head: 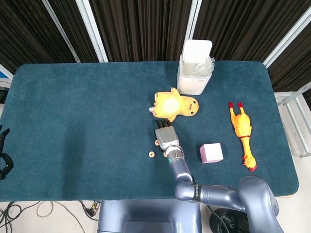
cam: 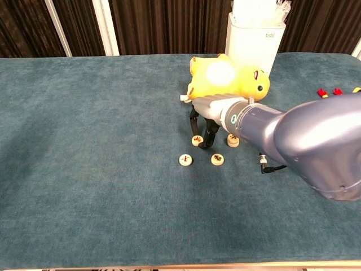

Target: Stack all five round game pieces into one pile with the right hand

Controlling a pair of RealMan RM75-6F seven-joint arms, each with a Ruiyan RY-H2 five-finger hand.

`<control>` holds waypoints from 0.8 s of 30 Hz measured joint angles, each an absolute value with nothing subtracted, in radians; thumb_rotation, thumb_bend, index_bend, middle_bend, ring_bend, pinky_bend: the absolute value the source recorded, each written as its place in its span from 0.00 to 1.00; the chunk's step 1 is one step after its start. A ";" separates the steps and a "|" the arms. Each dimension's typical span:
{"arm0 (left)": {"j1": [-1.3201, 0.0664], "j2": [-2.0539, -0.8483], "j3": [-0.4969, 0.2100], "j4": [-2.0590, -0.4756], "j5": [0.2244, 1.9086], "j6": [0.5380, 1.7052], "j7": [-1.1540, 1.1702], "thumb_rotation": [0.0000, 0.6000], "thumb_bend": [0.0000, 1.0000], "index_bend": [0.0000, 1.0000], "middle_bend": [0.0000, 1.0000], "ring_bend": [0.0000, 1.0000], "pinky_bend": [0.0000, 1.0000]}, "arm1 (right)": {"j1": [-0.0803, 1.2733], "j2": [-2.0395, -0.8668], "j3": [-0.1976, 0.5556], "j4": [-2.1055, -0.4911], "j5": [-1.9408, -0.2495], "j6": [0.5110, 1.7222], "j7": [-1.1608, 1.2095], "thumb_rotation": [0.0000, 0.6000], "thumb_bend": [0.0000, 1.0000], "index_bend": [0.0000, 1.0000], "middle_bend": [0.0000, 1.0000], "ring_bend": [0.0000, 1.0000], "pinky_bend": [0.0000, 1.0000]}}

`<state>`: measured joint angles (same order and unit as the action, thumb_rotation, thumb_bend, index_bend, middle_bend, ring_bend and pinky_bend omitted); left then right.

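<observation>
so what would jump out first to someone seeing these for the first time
Likely the yellow plush duck lying mid-table, just in front of the white container at the far edge. Right before it, the right hand reaches down with its fingers around a round game piece, with four more pieces showing close by on the blue cloth. A rubber chicken and a pink cube lie off to the right.

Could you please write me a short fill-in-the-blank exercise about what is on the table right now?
1. The right hand reaches down among the round game pieces, just in front of the yellow ____ toy.
2. The cube right of the arm is ____.
3. The rubber chicken lies near the table's ____ edge.

Missing words: plush; pink; right
</observation>
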<state>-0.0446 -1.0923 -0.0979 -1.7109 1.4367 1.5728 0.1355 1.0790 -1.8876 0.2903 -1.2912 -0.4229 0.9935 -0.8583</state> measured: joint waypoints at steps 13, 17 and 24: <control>-0.044 -1.098 -0.101 -1.710 1.433 1.577 0.146 1.00 0.82 0.11 0.00 0.00 0.02 | 1.051 -1.774 0.289 -1.410 -0.429 1.028 -0.863 1.00 0.40 0.53 0.00 0.00 0.00; -0.044 -1.100 -0.101 -1.710 1.431 1.579 0.152 1.00 0.82 0.11 0.00 0.00 0.02 | 1.028 -1.721 0.263 -1.475 -0.452 1.046 -0.864 1.00 0.40 0.53 0.00 0.00 0.00; -0.043 -1.103 -0.103 -1.712 1.428 1.581 0.161 1.00 0.82 0.11 0.00 0.00 0.02 | 0.979 -1.658 0.211 -1.538 -0.486 1.050 -0.829 1.00 0.40 0.53 0.00 0.00 0.00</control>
